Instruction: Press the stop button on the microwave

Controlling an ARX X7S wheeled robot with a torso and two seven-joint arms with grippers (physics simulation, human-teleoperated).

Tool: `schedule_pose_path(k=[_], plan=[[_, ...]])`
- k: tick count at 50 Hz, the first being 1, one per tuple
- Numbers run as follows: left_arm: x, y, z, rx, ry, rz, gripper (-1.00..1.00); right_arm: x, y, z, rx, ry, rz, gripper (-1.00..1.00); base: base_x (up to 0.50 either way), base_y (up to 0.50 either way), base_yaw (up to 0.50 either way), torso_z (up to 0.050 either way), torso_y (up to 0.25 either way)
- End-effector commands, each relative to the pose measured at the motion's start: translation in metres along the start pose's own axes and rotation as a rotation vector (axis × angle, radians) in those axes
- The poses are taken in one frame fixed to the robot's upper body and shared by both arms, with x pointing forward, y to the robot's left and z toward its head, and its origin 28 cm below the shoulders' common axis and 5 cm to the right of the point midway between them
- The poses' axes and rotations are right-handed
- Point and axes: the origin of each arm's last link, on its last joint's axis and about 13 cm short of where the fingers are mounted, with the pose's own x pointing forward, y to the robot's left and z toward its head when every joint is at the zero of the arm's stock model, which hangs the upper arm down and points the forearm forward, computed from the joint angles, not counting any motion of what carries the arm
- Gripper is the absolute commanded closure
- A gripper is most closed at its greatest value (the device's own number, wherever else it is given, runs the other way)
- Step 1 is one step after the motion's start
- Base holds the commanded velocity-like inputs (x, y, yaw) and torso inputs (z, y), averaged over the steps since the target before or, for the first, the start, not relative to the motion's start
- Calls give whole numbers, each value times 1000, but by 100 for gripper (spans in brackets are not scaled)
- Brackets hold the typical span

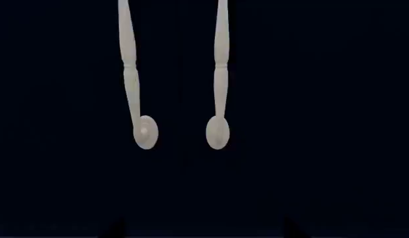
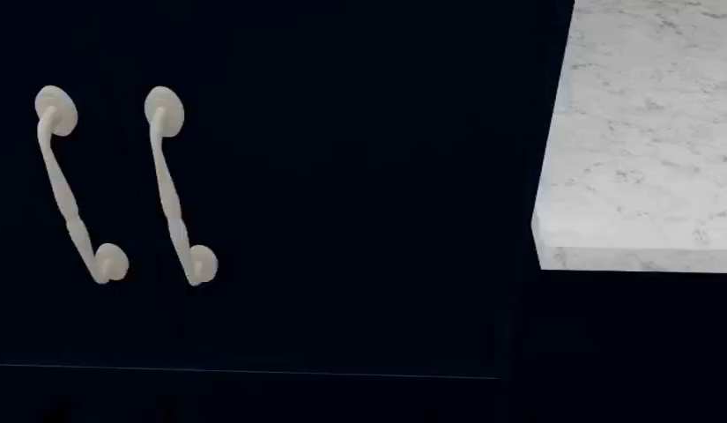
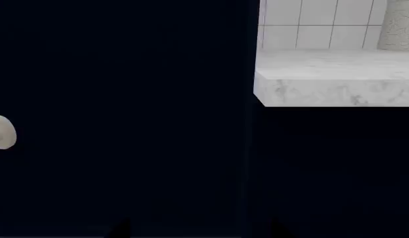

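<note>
The microwave and its stop button are out of view in every frame. In the left wrist view, only the two dark fingertips of my left gripper show at the frame's edge. They stand wide apart with nothing between them, facing a dark navy cabinet front. In the right wrist view, the tips of my right gripper also stand wide apart and empty before the same dark cabinet. Neither gripper shows clearly in the head view.
Two cream turned handles sit side by side on the dark cabinet doors; they also show in the left wrist view. A white marble counter juts out at the right, with white wall tiles behind it.
</note>
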Motion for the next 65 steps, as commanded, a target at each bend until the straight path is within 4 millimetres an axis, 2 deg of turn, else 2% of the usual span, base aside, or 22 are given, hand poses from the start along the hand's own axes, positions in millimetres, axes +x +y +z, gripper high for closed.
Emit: schedule_pose_path(k=[1, 13, 18, 23, 29, 34, 37, 40, 46, 59, 62, 64, 65], plan=[[-1, 0, 0, 0, 0, 0, -100, 0, 0, 0, 0, 0, 0, -100, 0, 0, 0, 0, 0], [-1, 0, -1, 18, 6, 4, -100, -3, 3, -1, -29, 26, 14, -100, 0, 0, 0, 0, 0], [-5, 4, -12, 39, 57, 26, -100, -1, 4, 18, -36, -18, 15, -100, 0, 0, 0, 0, 0], [-15, 19, -35, 36, 185, 94, -100, 1, 6, 41, -57, -80, 21, -100, 0, 0, 0, 0, 0], [-38, 48, -72, 37, 350, 222, -100, 3, 7, 88, -81, -206, 33, -100, 0, 0, 0, 0, 0], [-52, 62, -95, 81, 447, 281, -100, 3, 8, 111, -88, -267, 38, -100, 0, 0, 0, 0, 0], [-65, 74, -127, 120, 551, 328, -100, -1, 10, 127, -85, -307, 56, -100, 0, 0, 0, 0, 0], [-78, 83, -144, 98, 621, 374, -100, -5, 10, 136, -78, -335, 60, -100, 0, 0, 0, 0, 0], [-116, 93, -154, 30, 778, 471, -100, -10, 10, 156, -82, -400, 61, -100, 0, 0, 0, 0, 0], [-161, 96, -163, 0, 969, 556, -100, -25, 12, 198, -82, -546, 66, -100, 0, 0, 0, 0, 0], [-176, 98, -164, 3, 1024, 594, -100, -27, 12, 204, -83, -575, 67, -100, 0, 0, 0, 0, 0], [-197, 99, -165, 36, 1115, 635, -100, -25, 10, 210, -77, -600, 58, -100, 0, 0, 0, 0, 0], [-200, 99, -165, 16, 1121, 642, -100, -25, 10, 210, -76, -603, 55, -100, 0, 0, 0, 0, 0]])
